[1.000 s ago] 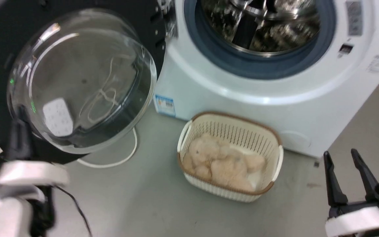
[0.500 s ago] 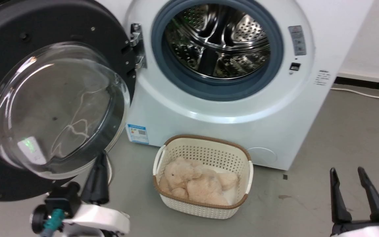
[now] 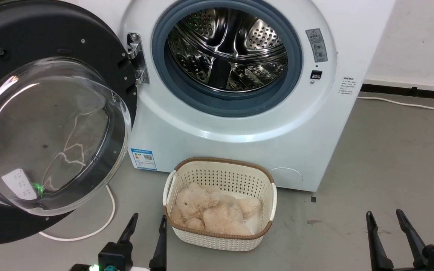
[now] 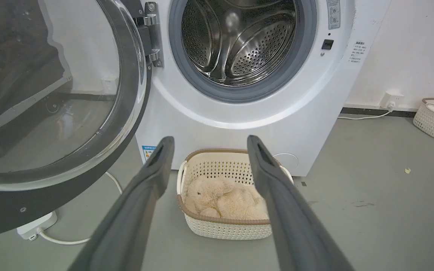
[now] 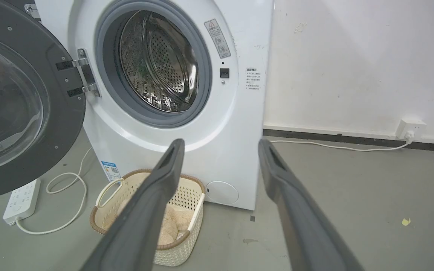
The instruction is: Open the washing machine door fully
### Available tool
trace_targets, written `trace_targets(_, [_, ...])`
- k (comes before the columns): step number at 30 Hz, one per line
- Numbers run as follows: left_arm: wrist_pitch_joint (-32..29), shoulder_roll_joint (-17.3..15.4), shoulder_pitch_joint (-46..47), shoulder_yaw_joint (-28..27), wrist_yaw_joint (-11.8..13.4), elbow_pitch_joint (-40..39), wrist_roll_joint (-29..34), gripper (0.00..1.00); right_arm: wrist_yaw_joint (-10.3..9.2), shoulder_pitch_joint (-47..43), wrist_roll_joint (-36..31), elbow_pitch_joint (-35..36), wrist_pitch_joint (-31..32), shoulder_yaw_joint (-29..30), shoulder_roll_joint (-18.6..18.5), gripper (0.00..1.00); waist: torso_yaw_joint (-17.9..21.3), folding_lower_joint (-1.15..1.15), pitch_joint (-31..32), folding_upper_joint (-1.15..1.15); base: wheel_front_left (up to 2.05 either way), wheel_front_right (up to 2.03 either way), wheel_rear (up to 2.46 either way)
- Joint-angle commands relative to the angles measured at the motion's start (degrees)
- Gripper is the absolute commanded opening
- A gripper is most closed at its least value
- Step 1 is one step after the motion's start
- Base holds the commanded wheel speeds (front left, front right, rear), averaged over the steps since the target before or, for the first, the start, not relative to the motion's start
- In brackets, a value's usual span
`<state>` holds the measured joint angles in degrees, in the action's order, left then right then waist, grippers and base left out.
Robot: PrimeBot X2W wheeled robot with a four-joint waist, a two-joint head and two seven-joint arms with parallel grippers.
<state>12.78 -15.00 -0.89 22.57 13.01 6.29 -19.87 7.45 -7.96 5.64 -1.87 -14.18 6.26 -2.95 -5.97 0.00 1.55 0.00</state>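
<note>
1. washing machine door (image 3: 47, 128) stands swung wide open to the left of the machine's front, hanging on its metal hinge (image 3: 137, 56). its black inner face and bulging clear glass bowl are turned toward the head camera.
2. the washing machine (image 3: 239, 128) is a white front-loader. its round opening is uncovered, showing the grey gasket (image 3: 239, 107) and the perforated steel drum (image 3: 228, 49). a blue label (image 3: 142, 159) sits low on the front, near the door's lower edge.
3. the left gripper (image 3: 149, 216) is at the bottom of the head view, fingers spread apart and holding nothing. it is apart from the door and just left of the basket.
4. the right gripper (image 3: 384, 213) is at the lower right, jaws likewise wide and empty, over the grey floor, well apart from the machine.
5. a cream basket (image 3: 217, 239) with a brown rim stands on the floor just in front of the machine, with a beige plush toy (image 3: 213, 210) inside.
6. a white cable (image 3: 89, 233) loops on the floor below the door and runs to a power strip (image 5: 21, 201).
</note>
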Motion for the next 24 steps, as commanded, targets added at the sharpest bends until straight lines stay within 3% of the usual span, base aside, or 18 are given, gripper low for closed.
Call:
trace_targets(1, [0.15,0.03,0.77,0.28,0.18,0.47,0.46,1.00,0.03,-0.28,0.35,-0.38,-0.17,0.01,0.07,1.00,-0.14,0.00,0.01,0.00,0.00,0.00,0.00])
trace_targets(8, [0.00,-0.09,1.29,0.47,0.95,0.99,0.81,1.00,0.03,0.08,0.88,-1.42,-0.17,0.03,0.07,1.00,-0.38,0.00,0.17,0.00,0.00,0.00,0.00])
trace_targets(9, [-0.09,0.29,0.52,0.00,0.92,0.78,-0.33,0.00,0.00,0.07,0.73,-1.45,-0.02,0.01,0.00,0.00,-0.39,0.00,0.18,0.00,0.00,0.00,0.00])
trace_targets(24, [-1.27,1.36,0.55,-2.08,-0.37,0.14,1.54,0.00,0.00,0.80,0.14,-1.14,1.29,-0.57,0.01,0.00,0.20,0.00,0.02,0.00,0.00,0.00,0.00])
